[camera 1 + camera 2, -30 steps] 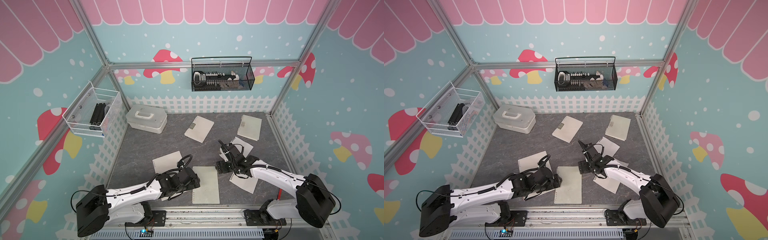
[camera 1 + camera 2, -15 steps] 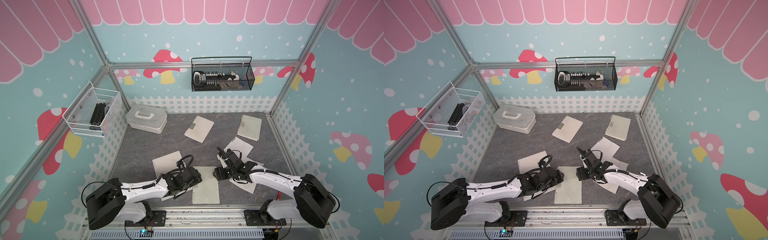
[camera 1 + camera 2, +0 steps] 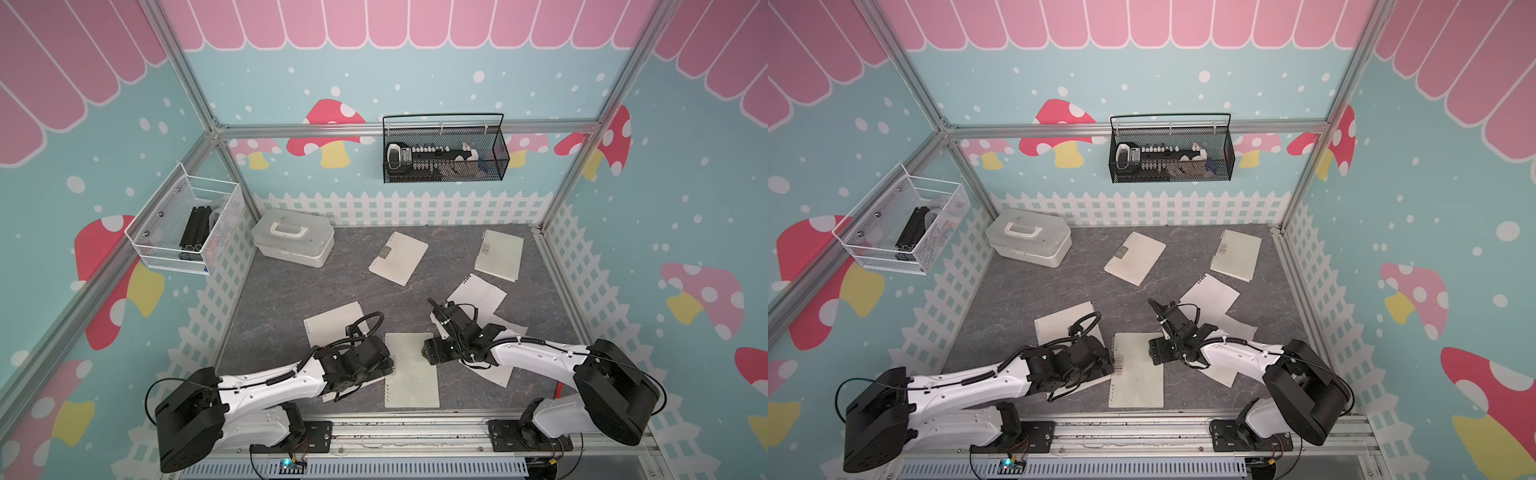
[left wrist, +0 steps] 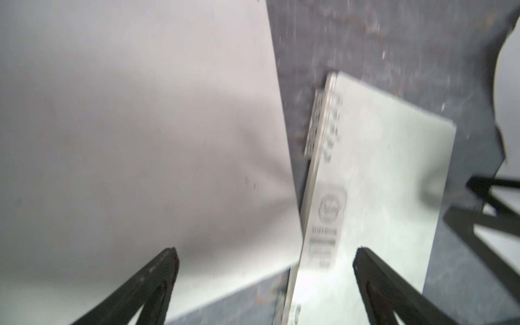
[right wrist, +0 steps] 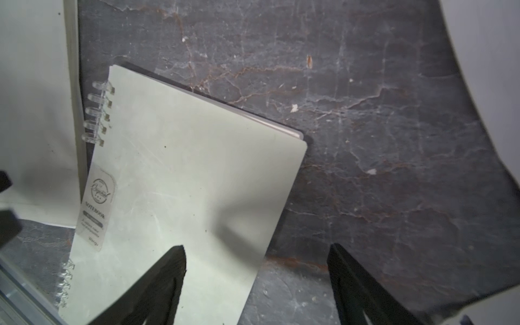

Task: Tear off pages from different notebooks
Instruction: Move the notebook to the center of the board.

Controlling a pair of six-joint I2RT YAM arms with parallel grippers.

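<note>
The nearest notebook (image 5: 183,183) lies flat by the front edge of the grey worktop (image 3: 291,299), about midway along it. Its clear label (image 5: 97,208) beside the coil shows a round badge with "Original" in script and "NOTEBOOK" beneath; the smaller lines are unreadable. The left pincer (image 4: 264,281) stands with jaws apart over the coil edge, and the right pincer (image 5: 257,270) stands with jaws apart over the opposite edge; neither grips anything. Two more notebooks (image 3: 399,257) (image 3: 500,255) lie near the back edge, their labels too small to read. Loose pages (image 3: 478,295) lie towards the right edge.
</note>
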